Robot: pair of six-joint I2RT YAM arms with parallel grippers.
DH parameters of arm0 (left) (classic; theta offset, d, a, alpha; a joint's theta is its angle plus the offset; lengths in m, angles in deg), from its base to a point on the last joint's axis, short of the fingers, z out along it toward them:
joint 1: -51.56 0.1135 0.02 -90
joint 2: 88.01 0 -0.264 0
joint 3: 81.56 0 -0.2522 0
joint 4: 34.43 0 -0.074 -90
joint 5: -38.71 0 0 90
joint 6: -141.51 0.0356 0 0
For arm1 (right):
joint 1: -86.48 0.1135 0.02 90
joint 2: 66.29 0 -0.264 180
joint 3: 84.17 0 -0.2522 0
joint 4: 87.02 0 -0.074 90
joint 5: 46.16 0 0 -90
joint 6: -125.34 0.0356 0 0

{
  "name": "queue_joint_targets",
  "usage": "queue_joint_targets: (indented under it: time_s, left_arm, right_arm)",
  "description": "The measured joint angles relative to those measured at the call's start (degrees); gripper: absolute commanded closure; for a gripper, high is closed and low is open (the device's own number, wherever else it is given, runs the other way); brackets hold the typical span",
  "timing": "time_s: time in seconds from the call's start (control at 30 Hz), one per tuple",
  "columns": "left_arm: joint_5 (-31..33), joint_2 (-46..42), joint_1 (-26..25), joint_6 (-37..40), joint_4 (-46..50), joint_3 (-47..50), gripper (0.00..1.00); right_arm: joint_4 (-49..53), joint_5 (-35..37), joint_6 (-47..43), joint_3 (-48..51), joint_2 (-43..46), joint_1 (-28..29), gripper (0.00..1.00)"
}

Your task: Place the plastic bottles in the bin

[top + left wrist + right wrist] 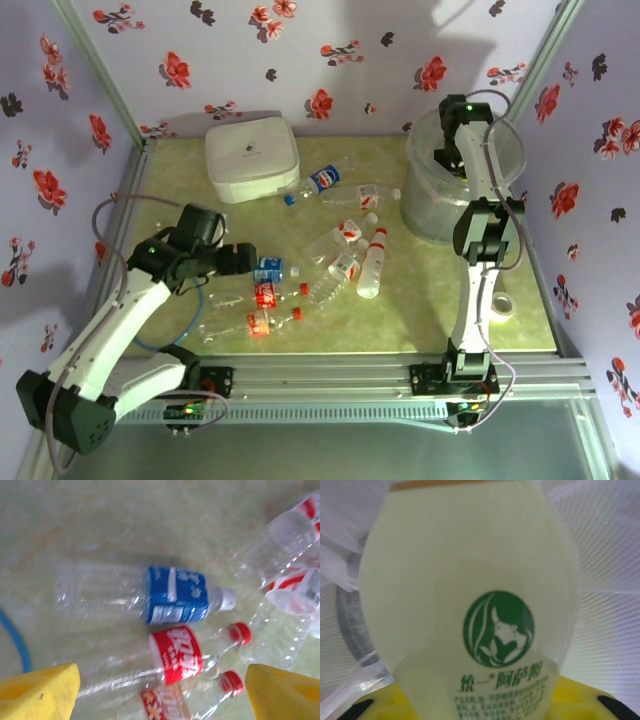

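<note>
Several clear plastic bottles lie scattered mid-table. A blue-label bottle (175, 596) lies just beyond my left gripper (162, 687), which stands open. A red-label bottle (177, 652) and a second red-label bottle (165, 705) lie between its yellow fingers (45, 692). From above, the left gripper (250, 262) hovers beside the blue-label bottle (268, 270). My right gripper (447, 158) reaches down into the bin (420, 205) at the far right. The right gripper (480, 705) is opening around a pale green-yellow bottle (470, 570) with a green round logo.
A white rounded square box (252, 158) sits at the back left. More bottles lie between it and the bin, among them a blue-label one (325, 180) and a white one with a red cap (372, 265). A blue cable (170, 330) loops near the left arm. A small white ring (502, 305) lies front right.
</note>
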Motion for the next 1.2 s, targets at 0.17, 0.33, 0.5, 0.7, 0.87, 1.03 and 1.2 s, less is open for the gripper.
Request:
queue_joint_targets:
  time_s: [0.17,0.33,0.5,0.7,0.87,1.03,1.2]
  left_arm:
    - [0.83,-3.48,-1.36,-3.34,4.72,3.34,0.14]
    - [1.22,-3.85,-2.99,-6.01,7.41,3.74,0.14]
    - [1.2,-5.18,-4.63,-9.46,9.97,3.74,0.14]
    - [1.9,-9.46,-6.8,-20.81,12.0,4.31,0.1]
    - [3.19,-15.58,-9.25,-33.68,8.7,10.49,0.09]
    - [9.46,-8.98,-9.75,-33.14,9.6,7.02,0.07]
    - [13.49,4.5,-9.38,-26.51,5.4,-1.51,0.1]
  right_arm:
    - [-2.91,-0.83,-0.63,4.48,0.02,0.0,0.33]
    - [-3.43,-1.03,-1.51,4.28,1.01,0.0,0.18]
    - [-3.28,-1.03,-1.51,3.43,5.92,0.0,0.1]
    - [-7.5,-1.57,-1.27,12.37,20.94,-0.74,0.09]
    - [-15.04,-6.99,0.46,21.16,32.17,-3.15,0.1]
    - [-22.08,-12.83,2.12,28.04,39.43,-3.19,0.11]
    - [-28.48,-19.19,4.87,38.21,49.42,-3.15,0.11]
